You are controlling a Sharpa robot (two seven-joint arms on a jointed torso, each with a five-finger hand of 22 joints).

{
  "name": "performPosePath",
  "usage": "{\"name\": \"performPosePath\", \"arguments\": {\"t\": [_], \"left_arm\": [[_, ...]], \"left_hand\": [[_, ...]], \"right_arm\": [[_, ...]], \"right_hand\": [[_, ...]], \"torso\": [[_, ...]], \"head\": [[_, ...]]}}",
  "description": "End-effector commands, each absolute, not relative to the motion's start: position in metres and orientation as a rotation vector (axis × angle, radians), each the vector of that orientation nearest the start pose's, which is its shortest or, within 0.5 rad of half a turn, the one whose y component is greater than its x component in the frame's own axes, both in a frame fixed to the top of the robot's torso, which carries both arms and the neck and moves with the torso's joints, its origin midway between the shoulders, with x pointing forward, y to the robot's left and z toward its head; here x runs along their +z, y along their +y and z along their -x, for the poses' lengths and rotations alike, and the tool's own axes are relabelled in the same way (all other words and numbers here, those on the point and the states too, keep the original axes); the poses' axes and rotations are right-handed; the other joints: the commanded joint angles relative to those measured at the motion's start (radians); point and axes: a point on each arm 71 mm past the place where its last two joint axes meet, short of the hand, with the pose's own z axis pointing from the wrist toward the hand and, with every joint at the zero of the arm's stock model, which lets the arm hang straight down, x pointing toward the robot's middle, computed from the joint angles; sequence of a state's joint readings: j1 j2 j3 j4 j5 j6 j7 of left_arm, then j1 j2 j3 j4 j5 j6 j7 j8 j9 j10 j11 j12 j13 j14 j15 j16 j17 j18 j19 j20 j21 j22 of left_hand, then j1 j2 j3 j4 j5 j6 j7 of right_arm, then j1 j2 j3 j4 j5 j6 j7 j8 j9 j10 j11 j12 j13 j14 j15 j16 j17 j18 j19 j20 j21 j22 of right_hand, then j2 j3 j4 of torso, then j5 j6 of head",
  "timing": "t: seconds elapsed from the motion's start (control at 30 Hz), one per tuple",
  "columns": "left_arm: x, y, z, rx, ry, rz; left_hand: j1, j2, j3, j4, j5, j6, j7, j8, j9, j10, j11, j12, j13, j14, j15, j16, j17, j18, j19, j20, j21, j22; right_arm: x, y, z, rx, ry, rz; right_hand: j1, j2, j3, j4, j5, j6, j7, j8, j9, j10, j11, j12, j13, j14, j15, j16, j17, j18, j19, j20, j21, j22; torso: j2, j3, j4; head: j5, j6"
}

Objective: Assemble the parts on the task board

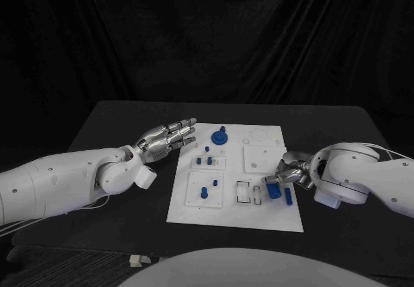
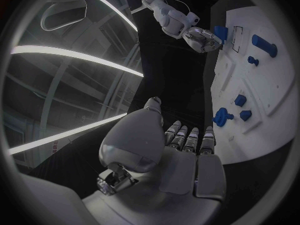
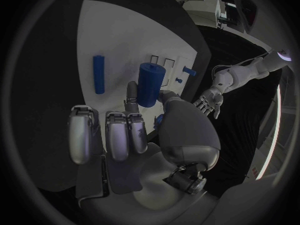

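1. White rectangular task board [image 1: 259, 215] lies mid black surface [image 1: 112, 119], long side running from near edge to far edge.
2. Right silver hand [image 1: 289, 177] is over the board's right edge, toward its near-right corner. Fingers [image 3: 139, 130] grip a blue cylinder part [image 3: 150, 84], lying roughly level; looks pinched btw thumb and one finger, other fingers curled alongside.
3. In the head view that cylinder [image 1: 273, 191] sits just above the board by the rectangular slots [image 1: 248, 192] near the right edge; can't tell if it touches the board.
4. A slim blue rod part [image 3: 99, 74] lies flat on the board, just beside the held cylinder; seen at [image 1: 285, 199] by the right edge.
5. Left silver hand [image 1: 166, 139] is over the surface just off the board's far-left corner, palm sideways, fingers [image 2: 187, 137] apart and straight, holding nothing.
6. Blue round disc part w/ a stub [image 1: 219, 137] stands at the board's far edge, left of centre.
7. Two small blue pegs [image 1: 204, 161] stand in a raised white plate near the left edge; two blue pegs [image 1: 203, 192] in another plate nearer the near-left corner.
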State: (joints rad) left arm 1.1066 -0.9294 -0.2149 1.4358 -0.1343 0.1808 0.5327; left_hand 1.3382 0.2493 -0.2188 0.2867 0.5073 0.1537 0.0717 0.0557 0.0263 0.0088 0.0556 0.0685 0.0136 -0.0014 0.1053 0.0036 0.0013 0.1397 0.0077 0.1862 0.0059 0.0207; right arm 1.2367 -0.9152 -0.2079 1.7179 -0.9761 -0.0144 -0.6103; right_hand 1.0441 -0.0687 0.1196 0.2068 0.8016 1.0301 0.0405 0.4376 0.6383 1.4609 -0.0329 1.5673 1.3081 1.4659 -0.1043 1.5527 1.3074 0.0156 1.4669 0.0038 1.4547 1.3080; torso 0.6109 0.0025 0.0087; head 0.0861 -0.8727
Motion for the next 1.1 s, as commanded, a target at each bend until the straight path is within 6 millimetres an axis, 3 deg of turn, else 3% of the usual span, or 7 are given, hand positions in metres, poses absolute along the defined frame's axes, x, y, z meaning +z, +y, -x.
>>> {"name": "performPosePath", "arguments": {"t": [0.03, 0.23, 0.4, 0.87, 0.97, 1.1], "left_arm": [[-0.273, 0.254, -0.436, -1.813, 1.732, 1.0], [-0.273, 0.255, -0.436, -1.813, 1.732, 1.001], [-0.273, 0.255, -0.436, -1.811, 1.733, 1.001], [-0.273, 0.258, -0.435, -1.808, 1.738, 1.006], [-0.273, 0.257, -0.435, -1.81, 1.738, 1.005], [-0.273, 0.256, -0.435, -1.814, 1.74, 1.004]], "left_hand": [[0.009, 0.003, 0.006, -0.001, 0.005, -0.001, 0.008, 0.006, 0.001, -0.002, 0.006, 0.006, 0.001, 0.001, -0.001, -0.004, -0.001, 0.014, 0.002, 0.009, 0.002, 0.001], [0.009, 0.003, 0.006, -0.001, 0.005, -0.001, 0.008, 0.006, 0.001, -0.002, 0.006, 0.006, 0.001, 0.001, -0.001, -0.004, -0.001, 0.014, 0.002, 0.009, 0.002, 0.001], [0.009, 0.004, 0.006, -0.001, 0.005, -0.002, 0.008, 0.006, 0.001, -0.002, 0.006, 0.006, 0.001, 0.001, 0.0, -0.004, -0.001, 0.015, 0.002, 0.01, 0.002, 0.001], [0.01, 0.005, 0.007, -0.001, 0.005, -0.001, 0.008, 0.007, 0.001, -0.002, 0.005, 0.006, 0.001, 0.001, 0.006, -0.004, -0.001, 0.018, 0.002, 0.013, 0.002, 0.001], [0.01, 0.005, 0.007, -0.001, 0.005, -0.001, 0.008, 0.007, 0.001, -0.002, 0.004, 0.006, 0.001, 0.001, 0.006, -0.004, -0.001, 0.018, 0.002, 0.014, 0.002, 0.001], [0.01, 0.005, 0.007, -0.001, 0.005, 0.0, 0.008, 0.007, 0.002, -0.002, 0.004, 0.006, 0.001, 0.001, 0.008, -0.004, -0.001, 0.018, 0.002, 0.015, 0.002, 0.001]], "right_arm": [[-0.251, -0.203, -0.413, 0.46, 2.426, -0.421], [-0.249, -0.192, -0.412, 0.493, 2.434, -0.43], [-0.251, -0.184, -0.412, 0.507, 2.44, -0.424], [-0.27, -0.171, -0.41, 0.499, 2.485, -0.402], [-0.273, -0.169, -0.41, 0.497, 2.495, -0.396], [-0.276, -0.166, -0.409, 0.497, 2.507, -0.387]], "right_hand": [[-0.019, 0.002, 0.136, -0.111, 0.044, -0.028, -0.02, 0.007, 0.005, 0.11, -0.014, 0.004, 0.263, 0.094, -0.004, -0.003, 0.211, 0.016, 0.049, 0.0, -0.005, 0.221], [-0.029, 0.006, 0.149, -0.109, 0.029, -0.048, -0.017, 0.005, 0.011, 0.11, -0.012, 0.004, 0.263, 0.093, -0.002, -0.006, 0.204, 0.018, 0.046, 0.002, -0.012, 0.218], [-0.047, 0.008, 0.155, -0.101, -0.027, -0.061, -0.012, 0.006, 0.017, 0.11, -0.008, 0.004, 0.263, 0.092, 0.002, -0.007, 0.201, 0.019, 0.044, 0.005, -0.016, 0.217], [-0.077, 0.016, 0.159, -0.078, -0.11, -0.089, -0.001, -0.005, 0.015, 0.11, 0.0, 0.004, 0.263, 0.088, 0.01, -0.017, 0.179, 0.024, 0.034, 0.012, -0.039, 0.209], [-0.091, 0.019, 0.153, -0.065, -0.172, -0.097, 0.003, -0.01, 0.012, 0.11, 0.004, 0.004, 0.263, 0.087, 0.014, -0.018, 0.175, 0.026, 0.032, 0.016, -0.044, 0.207], [-0.097, 0.021, 0.147, -0.058, -0.219, -0.101, 0.006, -0.013, 0.009, 0.11, 0.006, 0.004, 0.263, 0.087, 0.016, -0.019, 0.173, 0.026, 0.031, 0.018, -0.047, 0.207]], "torso": [[-0.001, 0.0003, -0.0001], [0.0, -0.0002, 0.0001], [-0.001, -0.0001, 0.0006], [0.0, -0.0005, 0.0009], [0.0, -0.0009, 0.0008], [0.0, -0.0004, 0.0007]], "head": [[-0.002, 0.0], [-0.004, 0.0], [-0.007, 0.0], [-0.002, 0.0], [-0.003, 0.0], [-0.004, 0.0]]}}
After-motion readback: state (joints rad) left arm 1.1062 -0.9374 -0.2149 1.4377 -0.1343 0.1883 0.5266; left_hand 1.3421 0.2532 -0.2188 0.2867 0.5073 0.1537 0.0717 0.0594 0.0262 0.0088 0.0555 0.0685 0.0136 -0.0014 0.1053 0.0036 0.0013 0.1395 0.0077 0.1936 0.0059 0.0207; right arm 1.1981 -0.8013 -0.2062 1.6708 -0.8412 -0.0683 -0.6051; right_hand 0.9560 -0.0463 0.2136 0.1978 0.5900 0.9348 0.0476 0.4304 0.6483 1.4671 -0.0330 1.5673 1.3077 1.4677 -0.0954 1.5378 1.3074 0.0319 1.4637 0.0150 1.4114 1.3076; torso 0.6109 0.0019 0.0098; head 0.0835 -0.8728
